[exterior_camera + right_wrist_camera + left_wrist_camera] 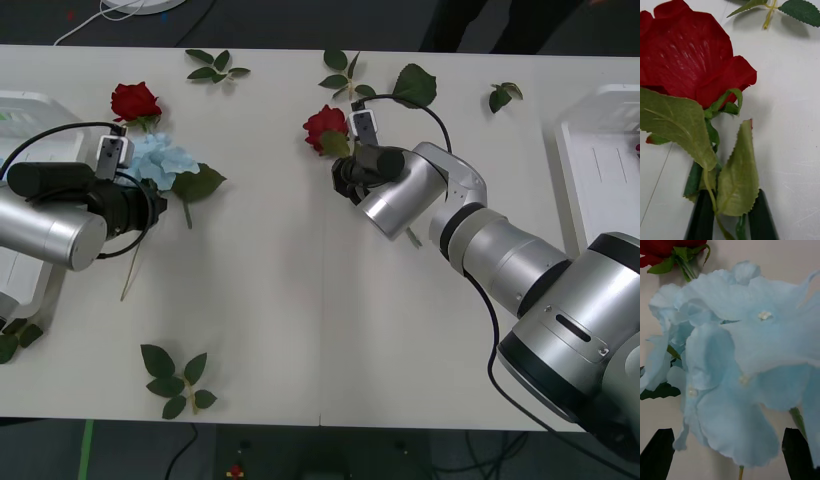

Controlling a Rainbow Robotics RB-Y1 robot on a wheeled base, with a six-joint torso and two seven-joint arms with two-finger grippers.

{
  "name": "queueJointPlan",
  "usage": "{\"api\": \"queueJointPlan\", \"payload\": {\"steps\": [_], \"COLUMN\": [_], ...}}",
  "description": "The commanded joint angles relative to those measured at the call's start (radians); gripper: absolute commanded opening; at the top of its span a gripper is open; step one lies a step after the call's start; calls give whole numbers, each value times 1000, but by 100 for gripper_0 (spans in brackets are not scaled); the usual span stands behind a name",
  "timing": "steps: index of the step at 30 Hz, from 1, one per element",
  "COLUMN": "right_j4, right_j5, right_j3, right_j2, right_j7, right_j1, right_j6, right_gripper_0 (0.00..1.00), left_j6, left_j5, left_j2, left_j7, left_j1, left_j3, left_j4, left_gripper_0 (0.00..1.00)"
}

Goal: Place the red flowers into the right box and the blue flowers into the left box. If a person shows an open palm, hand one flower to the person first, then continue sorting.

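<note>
A red flower (325,125) lies at the table's middle back. My right gripper (343,176) is just below its bud, and in the right wrist view the black fingers (702,217) stand close together on the stem and leaves (735,176) under the red flower (688,56). A blue flower (160,160) lies at the left with another red flower (135,102) touching it behind. My left gripper (150,200) is at the blue flower (737,363), open, fingers (657,453) wide on either side of the head's near end. The left box (25,110) and right box (595,150) sit at the table's ends.
Loose green leaf sprigs lie along the back edge (215,68) (345,75) (505,95), near the front (175,380) and by the left box (15,340). A large leaf (415,85) lies behind the right wrist. Bare white table spans the middle.
</note>
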Motion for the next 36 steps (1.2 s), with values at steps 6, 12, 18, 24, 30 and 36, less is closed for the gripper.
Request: {"api": "queueJointPlan", "payload": {"steps": [6, 12, 18, 24, 30, 36], "right_j4": [-5, -5, -54, -226, -345, -468], "right_j5": [3, -11, -97, -194, -292, -414], "right_j3": [10, 10, 10, 10, 10, 9], "right_j2": [22, 19, -28, -128, -220, -326], "right_j7": [-64, -64, -41, -13, 8, 39], "right_j1": [-53, -61, -76, -73, -73, -73], "right_j6": [-7, -7, 31, 223, 327, 415], "right_gripper_0": [0, 0, 0, 0, 0, 0], "left_j6": [-14, -14, -31, -97, -111, -111], "left_j5": [-9, -9, -9, -8, -6, -3], "left_j2": [-15, -15, -15, -15, -15, -15], "left_j7": [-49, -46, -46, -46, -50, -50], "left_j1": [13, 13, 13, 13, 13, 15], "left_j3": [-58, -75, -91, -106, -109, -109], "left_j4": [10, 23, 46, 95, 107, 115], "left_gripper_0": [82, 82, 82, 82, 82, 82]}}
